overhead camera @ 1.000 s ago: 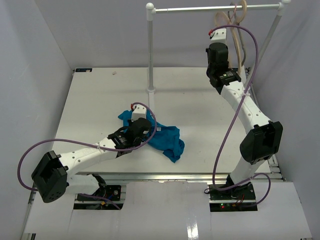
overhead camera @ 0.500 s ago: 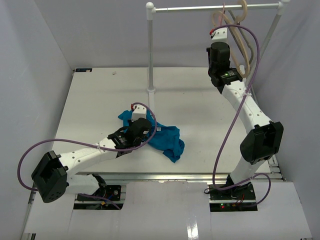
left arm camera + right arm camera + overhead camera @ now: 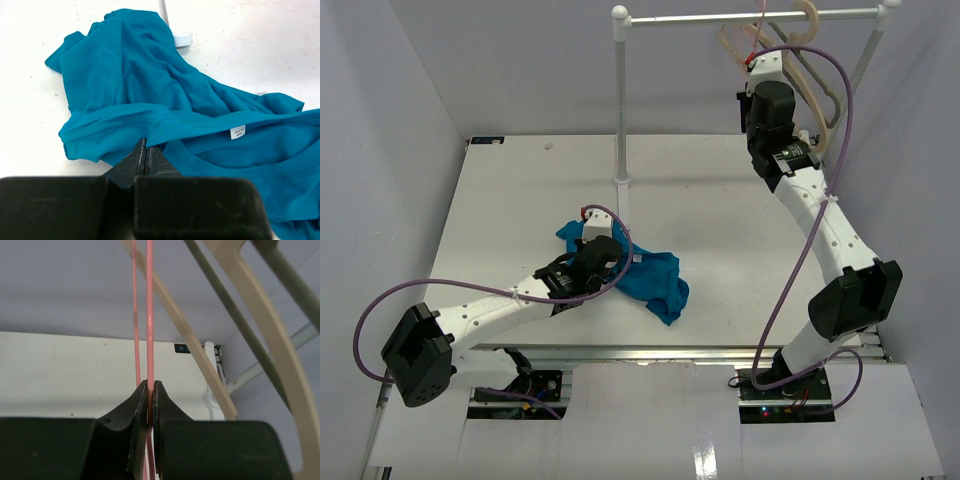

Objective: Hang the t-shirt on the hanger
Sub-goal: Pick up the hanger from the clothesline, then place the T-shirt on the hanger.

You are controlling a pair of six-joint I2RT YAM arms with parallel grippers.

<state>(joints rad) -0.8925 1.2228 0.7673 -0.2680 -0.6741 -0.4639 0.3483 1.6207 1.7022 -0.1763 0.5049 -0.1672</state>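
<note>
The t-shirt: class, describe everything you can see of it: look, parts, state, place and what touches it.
The t-shirt is teal-blue, of soft cloth, with a ribbed neckband and a small white label inside the neck. It lies crumpled and creased on the white table, its far edge close to the foot of the rack post. The left gripper is shut on the neckband at the near side; no hanger touches it.

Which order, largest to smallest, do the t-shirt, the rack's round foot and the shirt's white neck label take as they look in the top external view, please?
1. t-shirt, by far the largest.
2. rack's round foot, clearly smaller.
3. white neck label, only a tiny speck.
</note>
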